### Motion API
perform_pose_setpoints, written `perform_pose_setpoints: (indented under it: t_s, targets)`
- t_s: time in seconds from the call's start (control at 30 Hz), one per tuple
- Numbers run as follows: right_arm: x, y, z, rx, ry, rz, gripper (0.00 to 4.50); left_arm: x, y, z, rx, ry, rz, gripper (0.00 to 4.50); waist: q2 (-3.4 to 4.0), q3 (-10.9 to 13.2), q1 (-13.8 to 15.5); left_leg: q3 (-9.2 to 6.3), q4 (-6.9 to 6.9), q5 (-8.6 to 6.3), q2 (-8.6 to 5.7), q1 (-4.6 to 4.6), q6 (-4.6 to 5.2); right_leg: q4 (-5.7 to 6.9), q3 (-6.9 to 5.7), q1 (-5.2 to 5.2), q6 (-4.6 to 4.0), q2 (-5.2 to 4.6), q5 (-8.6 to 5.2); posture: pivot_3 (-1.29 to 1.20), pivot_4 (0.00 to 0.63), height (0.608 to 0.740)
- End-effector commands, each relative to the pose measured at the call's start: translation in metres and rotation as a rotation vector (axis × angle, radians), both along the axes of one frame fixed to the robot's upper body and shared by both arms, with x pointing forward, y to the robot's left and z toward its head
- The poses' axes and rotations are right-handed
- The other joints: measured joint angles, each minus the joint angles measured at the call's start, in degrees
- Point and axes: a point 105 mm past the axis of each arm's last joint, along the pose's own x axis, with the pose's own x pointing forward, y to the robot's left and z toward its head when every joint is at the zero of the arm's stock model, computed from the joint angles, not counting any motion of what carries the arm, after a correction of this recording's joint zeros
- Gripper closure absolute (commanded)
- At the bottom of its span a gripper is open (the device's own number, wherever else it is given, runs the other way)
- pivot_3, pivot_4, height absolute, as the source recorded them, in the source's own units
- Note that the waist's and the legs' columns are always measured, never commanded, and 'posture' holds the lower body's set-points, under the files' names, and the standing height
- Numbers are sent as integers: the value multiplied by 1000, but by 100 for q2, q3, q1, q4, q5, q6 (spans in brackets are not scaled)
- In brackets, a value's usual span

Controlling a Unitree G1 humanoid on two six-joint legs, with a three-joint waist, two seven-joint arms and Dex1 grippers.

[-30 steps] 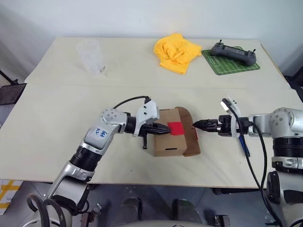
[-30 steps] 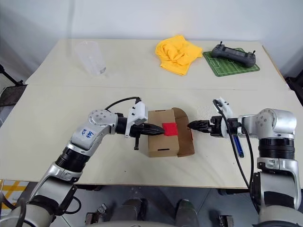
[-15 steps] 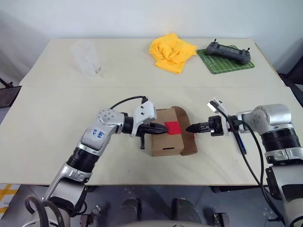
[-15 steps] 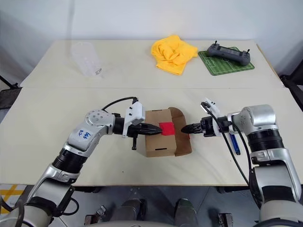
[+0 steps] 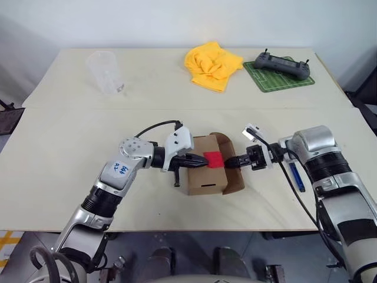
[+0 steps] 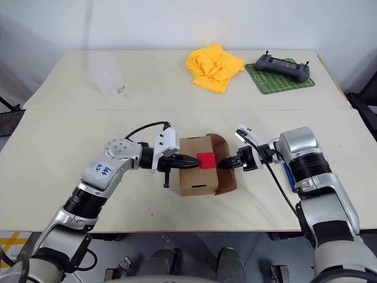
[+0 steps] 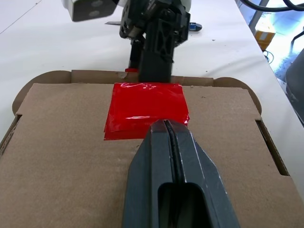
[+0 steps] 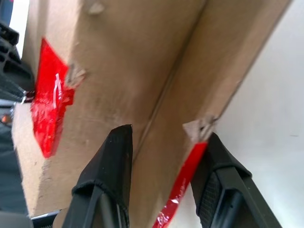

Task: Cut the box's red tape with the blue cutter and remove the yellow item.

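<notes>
Two pale, cream-coloured tabletops (image 5: 70,153) stand pushed together with a seam between them, before a plain light wall. On the far top rest a clear plastic cup (image 5: 105,72), a crumpled yellow cloth (image 5: 212,61) and a dark handheld controller (image 5: 281,63) on a green mat (image 5: 277,75). On the near top sits the small brown cardboard box (image 5: 207,174), its red tape square (image 5: 213,159) on the lid. The left gripper (image 7: 166,124), fingers pressed together, rests its tip on the lid at the tape's edge. The right gripper (image 8: 161,142) stands partly open, its fingers straddling the box's flap edge. The slim blue cutter (image 5: 296,175) lies beneath the right arm.
</notes>
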Motion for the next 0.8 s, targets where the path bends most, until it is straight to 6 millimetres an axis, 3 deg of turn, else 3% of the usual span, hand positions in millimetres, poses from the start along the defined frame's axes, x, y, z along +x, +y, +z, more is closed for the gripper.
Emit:
perform_pose_setpoints:
  t_s: [0.03,0.13,0.23,0.5,0.7,0.8]
  targets:
    - [-6,5,-15,-28,48,25,2762,0,7,-23,68,62,37,4500,1,0,0,0,0,0,0,0,0,0,0,0,0,0,0,0,150,740]
    - [-2,2,-18,-41,41,-4,3393,-1,7,-23,68,61,40,4500,1,-1,0,0,-1,0,0,1,-1,0,0,0,0,0,0,0,150,740]
    - [2,-1,-20,-55,33,-31,4441,-1,7,-23,66,60,41,4500,-4,-7,-7,0,-1,0,0,1,-1,0,0,0,0,0,0,0,150,740]
    - [9,-9,-20,-99,-4,-103,4478,-1,2,-24,43,62,42,4500,-21,-28,-2,0,2,0,2,7,-3,2,0,4,0,1,0,0,150,740]
    - [5,-26,17,-126,-71,-130,4478,3,-3,-26,12,62,62,4500,-9,-24,105,-5,14,0,-6,-7,-2,-1,2,-6,-1,-8,1,0,150,740]
    - [-1,-37,39,-170,-97,-138,4478,7,-16,-27,-22,55,62,4500,-3,-23,209,-5,14,-1,-11,-14,0,-5,2,-9,-1,-11,1,0,150,740]
